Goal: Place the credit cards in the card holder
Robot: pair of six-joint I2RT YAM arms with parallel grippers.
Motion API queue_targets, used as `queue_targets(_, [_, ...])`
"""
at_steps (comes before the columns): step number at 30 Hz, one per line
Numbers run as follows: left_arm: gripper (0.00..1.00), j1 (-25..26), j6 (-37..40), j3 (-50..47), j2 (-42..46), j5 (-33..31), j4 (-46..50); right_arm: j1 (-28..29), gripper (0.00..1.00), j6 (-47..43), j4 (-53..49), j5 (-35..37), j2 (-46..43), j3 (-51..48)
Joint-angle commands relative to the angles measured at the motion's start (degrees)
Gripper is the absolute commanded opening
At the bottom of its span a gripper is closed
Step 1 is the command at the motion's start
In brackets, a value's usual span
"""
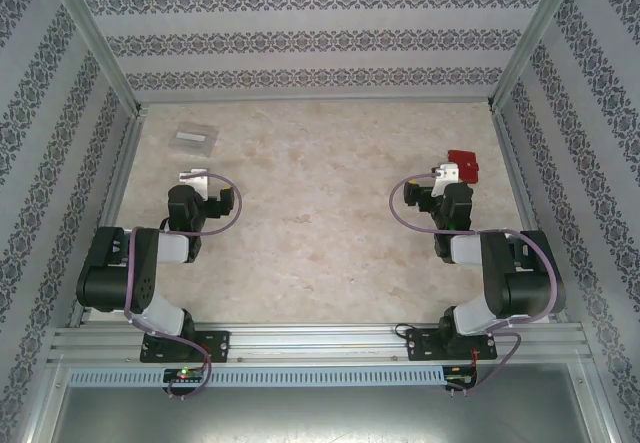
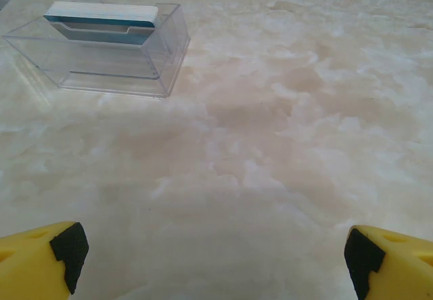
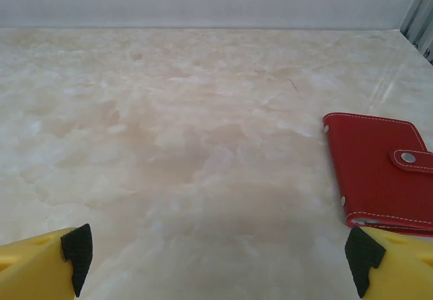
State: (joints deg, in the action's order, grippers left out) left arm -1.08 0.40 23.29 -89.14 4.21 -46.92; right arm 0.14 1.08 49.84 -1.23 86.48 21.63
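The red card holder lies shut on the table, its snap tab fastened, to the right of my right gripper and just ahead of the right fingertip. From above, the card holder sits at the far right beside that gripper. A stack of credit cards, blue and pale at the edges, stands inside a clear plastic case at the far left. My left gripper is well short of the case and is open with nothing between its fingers. The right gripper is open and empty too.
Patterned walls and metal frame posts close in the marble table on three sides. A wide bare stretch of table lies between the two arms.
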Motion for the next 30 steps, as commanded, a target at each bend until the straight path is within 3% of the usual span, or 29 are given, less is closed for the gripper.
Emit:
queue_targets(1, [0.99,0.55,-0.14,1.07,0.02,-0.69,0.77,-0.14,0.98,0.1,0.47,-1.63,-0.08,0.96])
queue_targets(23, [0.99,0.49,-0.31,1.06,-0.06,-0.5,0.77,-0.14,0.98,1.08,0.78,0.66,-0.06,0.71])
queue_targets(26, [0.99,0.51,-0.93,2.55,1.64,-2.68,4.63,-0.01,0.98,2.93,1.32,5.85,-1.74,0.0])
queue_targets(28, [0.99,0.64,-2.28,5.84,7.03,-3.92,16.22,-0.05,0.98,4.25,-3.92,10.44,-6.63,0.61])
queue_targets(30, [0.99,0.64,-3.87,6.76,11.95,-5.16,21.16,-0.01,0.98,4.38,-19.61,14.4,-13.09,5.46])
